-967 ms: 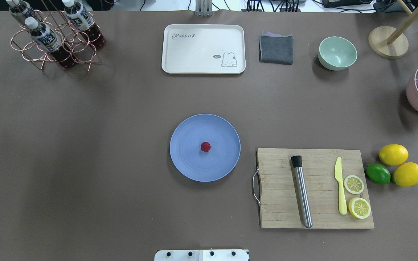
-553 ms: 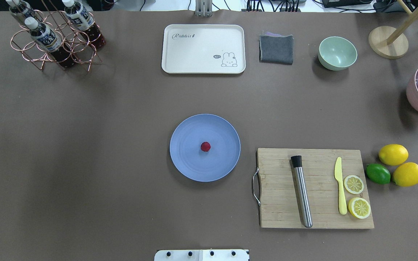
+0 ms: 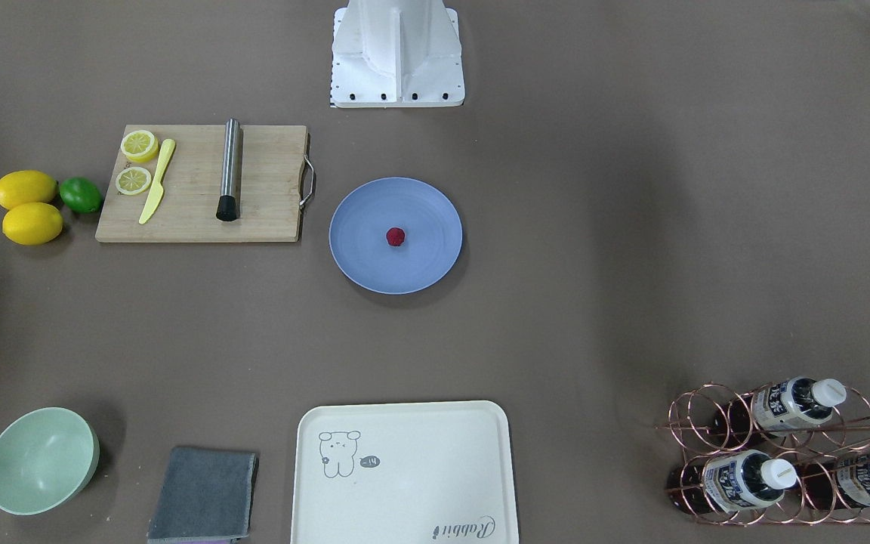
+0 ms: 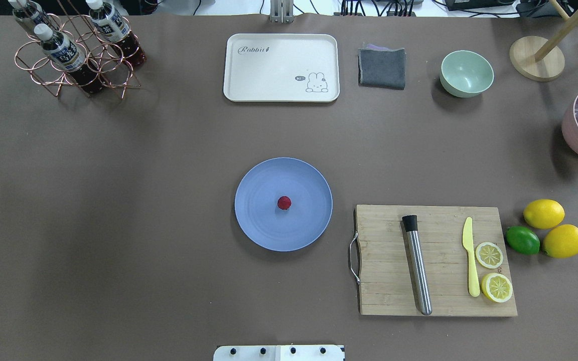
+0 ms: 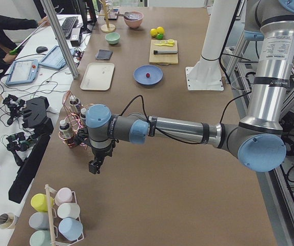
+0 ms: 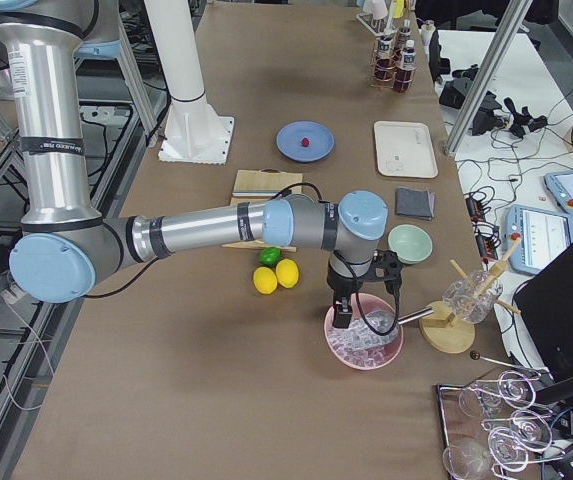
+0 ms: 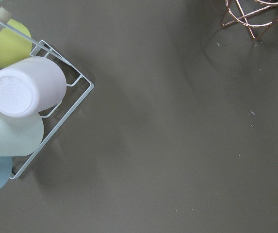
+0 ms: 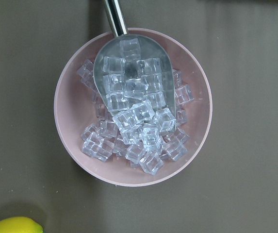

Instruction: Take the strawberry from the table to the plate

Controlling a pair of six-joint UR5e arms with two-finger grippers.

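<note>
The small dark red strawberry lies at the middle of the round blue plate, at the centre of the grey-brown table. It also shows as the strawberry on the plate in the front-facing view. Neither gripper is near it. My left gripper hangs over the table's left end, beside the bottle rack. My right gripper hovers over the pink bowl of ice at the right end. Both show only in the side views, so I cannot tell whether they are open or shut.
A wooden cutting board with a steel muddler, a yellow knife and lemon slices lies right of the plate. Lemons and a lime sit beyond it. A cream tray, grey cloth and mint bowl line the far edge. Cups in a wire rack stand near the left gripper.
</note>
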